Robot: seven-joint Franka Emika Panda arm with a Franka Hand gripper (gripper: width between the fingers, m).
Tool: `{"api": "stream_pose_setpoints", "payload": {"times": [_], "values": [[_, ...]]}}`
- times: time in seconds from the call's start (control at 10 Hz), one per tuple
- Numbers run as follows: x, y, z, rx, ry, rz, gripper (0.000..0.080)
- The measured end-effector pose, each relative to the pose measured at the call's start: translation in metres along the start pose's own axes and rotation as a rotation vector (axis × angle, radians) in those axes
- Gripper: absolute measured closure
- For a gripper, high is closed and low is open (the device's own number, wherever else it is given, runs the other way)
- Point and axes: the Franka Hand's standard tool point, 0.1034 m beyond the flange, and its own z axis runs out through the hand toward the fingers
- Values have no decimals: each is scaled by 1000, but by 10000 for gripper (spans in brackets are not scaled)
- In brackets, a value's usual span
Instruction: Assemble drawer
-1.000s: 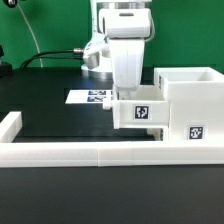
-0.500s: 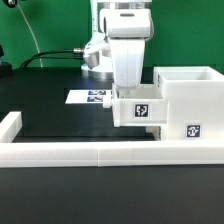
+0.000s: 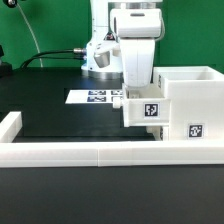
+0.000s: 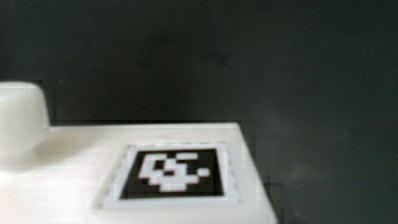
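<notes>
My gripper is shut on a small white drawer tray and holds it well above the black table, its tagged face toward the camera. The tray's edge on the exterior view's right sits in the large white boxy housing, which carries a tag low on its front. In the wrist view the tray's face fills the lower part, with its square tag and a rounded white knob. My fingertips are hidden by the tray. A second, closed tray sits below it.
The long low white border wall runs along the front, with a short arm at the exterior view's left. The marker board lies flat behind the tray. A black cable runs at the back left.
The arm and the tray it holds have moved toward the exterior view's right, the tray sliding further into the housing. The housing has not moved.
</notes>
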Motion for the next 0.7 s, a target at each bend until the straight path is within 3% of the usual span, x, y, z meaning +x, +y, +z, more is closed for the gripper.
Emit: {"api": "stream_pose_setpoints", "payload": {"times": [0.5, 0.6, 0.7], "values": [[2, 1, 0, -9, 2, 11, 750], [2, 1, 0, -9, 2, 11, 547], [2, 1, -3, -8, 0, 11, 547]]}}
